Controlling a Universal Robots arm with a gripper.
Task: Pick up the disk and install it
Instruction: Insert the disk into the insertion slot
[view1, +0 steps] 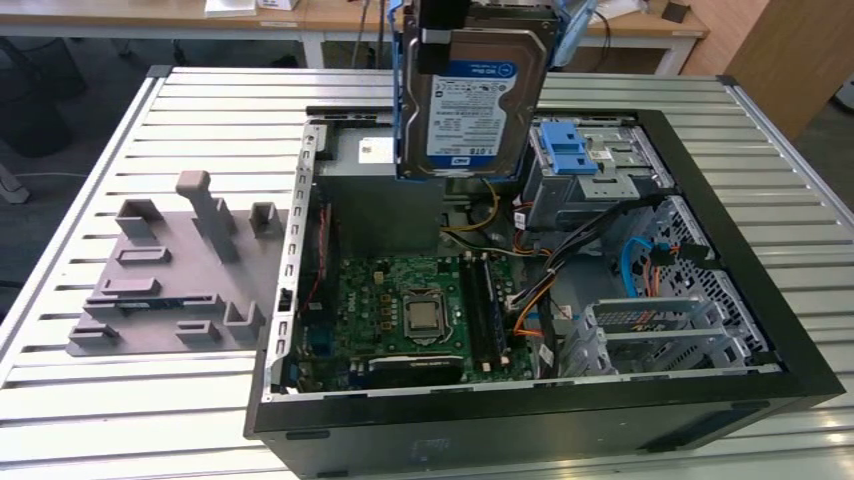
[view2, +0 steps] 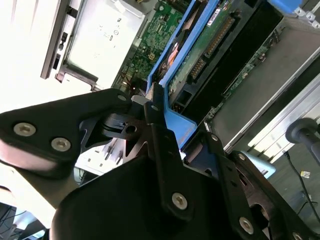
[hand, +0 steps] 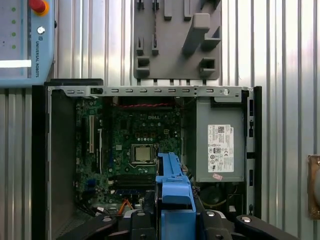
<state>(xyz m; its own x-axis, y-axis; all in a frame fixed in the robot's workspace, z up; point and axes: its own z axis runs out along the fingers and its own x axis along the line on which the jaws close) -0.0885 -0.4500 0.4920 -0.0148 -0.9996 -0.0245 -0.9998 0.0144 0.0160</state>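
One disk (view1: 474, 95) hangs upright under the tool (view1: 483, 22) in the exterior view, over the open computer case (view1: 534, 430) on the slatted bench (view1: 80, 400), near the silver cage (view1: 587, 170). It's held on end, I'd guess, so it slides into a bay. Office desks (view1: 254, 15) sit behind. Second wrist view: black fingers (view2: 160, 150) pinching the disk's blue frame. First wrist view looks past that frame onto the motherboard (hand: 142, 130) and a grey fixture plate (hand: 175, 45).
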